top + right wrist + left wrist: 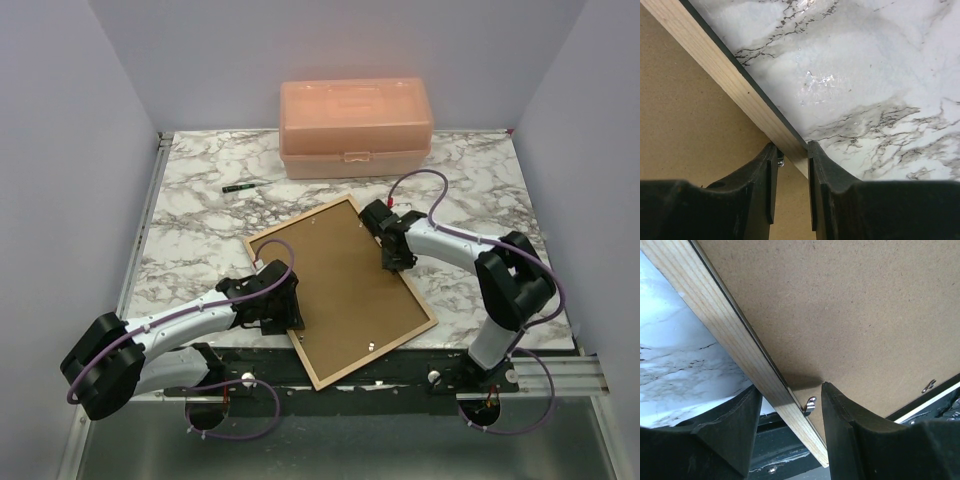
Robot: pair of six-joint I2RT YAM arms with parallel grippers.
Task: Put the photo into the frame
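I see the frame (300, 218) lying back-up and askew on the worktop (200, 190), its near corner overhanging the edge, with the brown backing panel (340, 290) inside it. My right pincer (791, 150) grips its right rail; my left pincer (790, 390) straddles the left rail, jaws apart

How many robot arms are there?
2. The left arm reaches in from the bottom left to the frame's left edge. The right arm reaches in from the right to its right edge. None seems hidden.
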